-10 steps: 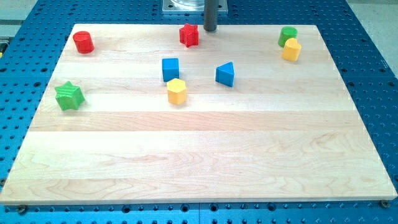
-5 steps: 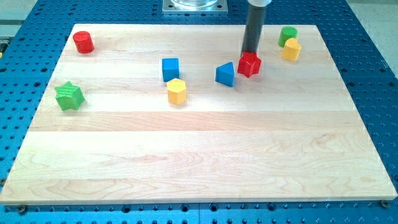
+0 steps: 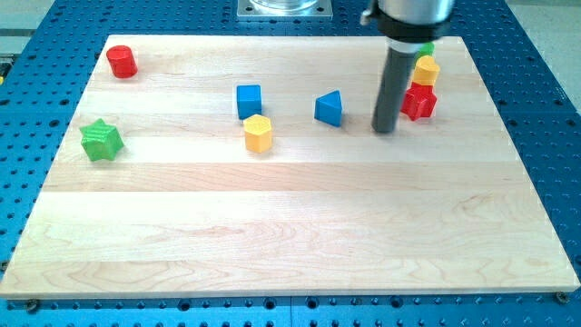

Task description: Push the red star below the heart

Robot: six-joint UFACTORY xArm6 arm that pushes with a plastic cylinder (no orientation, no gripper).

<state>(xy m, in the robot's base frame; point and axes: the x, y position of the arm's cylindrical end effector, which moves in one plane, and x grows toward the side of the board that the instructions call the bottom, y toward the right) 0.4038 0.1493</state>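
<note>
The red star lies at the board's upper right, directly below the yellow heart and touching or nearly touching it. A green block sits just above the heart, mostly hidden by the arm. My tip rests on the board just left of the red star and slightly lower, with a small gap between them. The blue triangular block is to the tip's left.
A blue cube and a yellow hexagon block sit left of centre. A red cylinder is at the upper left and a green star at the left edge. The wooden board lies on a blue perforated table.
The red star went from the top centre rightward and down to below the yellow heart. My tip followed it and now stands left of it.
</note>
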